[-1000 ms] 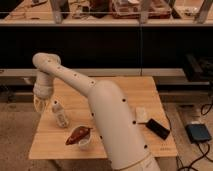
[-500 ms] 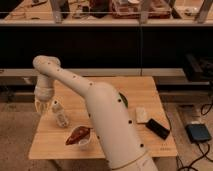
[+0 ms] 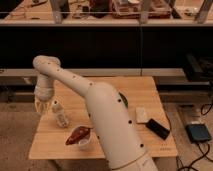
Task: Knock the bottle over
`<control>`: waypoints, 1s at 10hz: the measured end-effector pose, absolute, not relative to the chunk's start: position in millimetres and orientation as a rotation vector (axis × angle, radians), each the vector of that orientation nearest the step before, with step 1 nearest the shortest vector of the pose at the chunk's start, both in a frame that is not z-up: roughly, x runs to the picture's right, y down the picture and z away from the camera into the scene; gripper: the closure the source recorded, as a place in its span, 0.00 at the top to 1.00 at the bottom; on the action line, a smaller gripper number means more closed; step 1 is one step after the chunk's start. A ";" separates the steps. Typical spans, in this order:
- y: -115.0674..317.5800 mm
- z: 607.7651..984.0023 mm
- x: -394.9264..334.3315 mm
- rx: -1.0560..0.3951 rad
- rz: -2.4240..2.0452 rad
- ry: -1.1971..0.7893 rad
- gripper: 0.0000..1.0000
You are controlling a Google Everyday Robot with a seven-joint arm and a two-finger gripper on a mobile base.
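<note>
Camera view: the arm [image 3: 107, 125] reaches across the wooden table [image 3: 142, 90] toward the edge at the left of the view, wrist pointing down. The gripper [image 3: 44, 105] hangs low over the tabletop near that edge. Whether the gripper is open or closed cannot be told from this view. The bottle [image 3: 60, 114] stands on the table just beside the gripper, on the side toward the middle of the table. It appears upright or slightly leaning, and contact between the two cannot be confirmed. On this evidence the bottle is not yet knocked over, and the step in hand is the sideways push. To do it well, apply the push high on the bottle, near the cap, so that it tips rather than slides along the wood. Hold the gripper height constant and clear of the tabletop during the sweep. Direct the stroke toward the middle of the table, not toward the near edge, so that the fallen bottle rolls onto open surface. Note the white cup [image 3: 85, 144] holding a reddish-brown object [image 3: 77, 135], which sits near the bottle toward the front edge. Stop the sweep short of it. A light plastic bottle is likely to skid or roll, so keep the stroke short.
</note>
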State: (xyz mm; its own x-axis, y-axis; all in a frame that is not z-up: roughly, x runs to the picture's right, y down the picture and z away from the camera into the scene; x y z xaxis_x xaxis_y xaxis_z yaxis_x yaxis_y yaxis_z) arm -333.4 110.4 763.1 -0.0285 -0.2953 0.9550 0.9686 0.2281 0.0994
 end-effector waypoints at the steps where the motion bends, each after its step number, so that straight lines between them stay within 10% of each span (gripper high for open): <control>1: 110.3 763.2 -333.2 -0.787 -1.200 -1.142 0.13; 5: 109.2 764.3 -332.3 -0.793 -1.171 -1.129 0.43; 10: 104.6 757.9 -343.5 -0.841 -0.955 -1.078 0.03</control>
